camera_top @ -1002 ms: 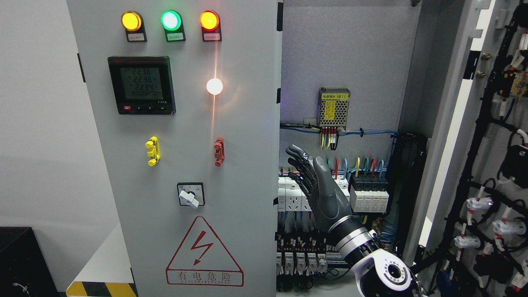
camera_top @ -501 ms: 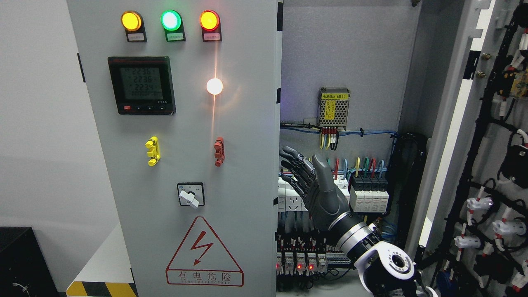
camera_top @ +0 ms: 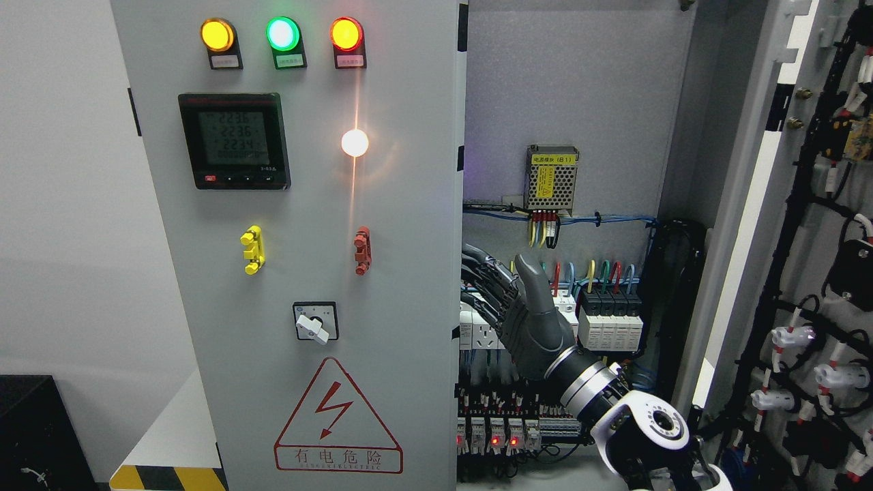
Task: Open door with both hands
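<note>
The left door (camera_top: 307, 273), a flat grey painted metal panel, stands closed just to the left of the right robot hand (camera_top: 508, 296). The right door (camera_top: 805, 239) is swung wide open far to the robot hand's right, its inner face strung with black cables and white plugs. The robot hand, dark grey with jointed black fingers (camera_top: 481, 262) and a smooth thumb, is raised inside the cabinet opening with its fingers stretched out and loosely spread toward the left door's free edge; it holds nothing, and whether the fingertips touch the edge cannot be told. Its arm comes in from the lower right, with a ribbed silver wrist and a glossy white and black joint.

Behind the robot hand sit rows of white and black breakers (camera_top: 610, 320) with coloured wires. Above it hangs a perforated metal box (camera_top: 552, 177) with a yellow label. On the left door, to the robot hand's left, are 4 round lamps (camera_top: 282, 34), a black meter (camera_top: 234, 141), a white knob (camera_top: 314, 326) and a red triangular warning sign (camera_top: 337, 416).
</note>
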